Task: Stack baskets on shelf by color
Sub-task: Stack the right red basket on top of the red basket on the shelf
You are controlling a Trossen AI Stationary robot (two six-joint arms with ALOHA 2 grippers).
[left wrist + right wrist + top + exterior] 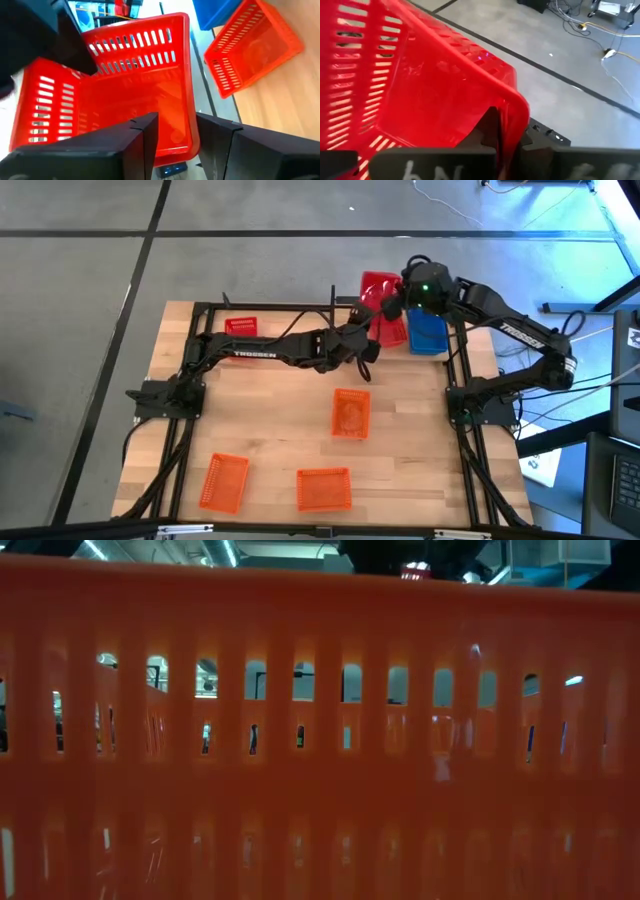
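From above, the right tool [388, 307] was clamped on a tilted red basket [376, 290] over the table's [270, 420] far edge, beside a blue basket [427, 332]. The left wrist view showed the left tool [176, 145] partly open at that basket's rim (an orange basket [252, 45] lay nearby). In the right wrist view, the fingers [492, 127] pinched its wall.

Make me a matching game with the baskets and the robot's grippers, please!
Things:
1. red basket
2. blue basket
3. left gripper
4. right gripper

States:
A. open, near the red basket's rim
B. shut on the red basket's rim
C. tilted, held up at the table's far edge
D. beside the red basket, under the right arm

Pairs: 1-C, 2-D, 3-A, 4-B
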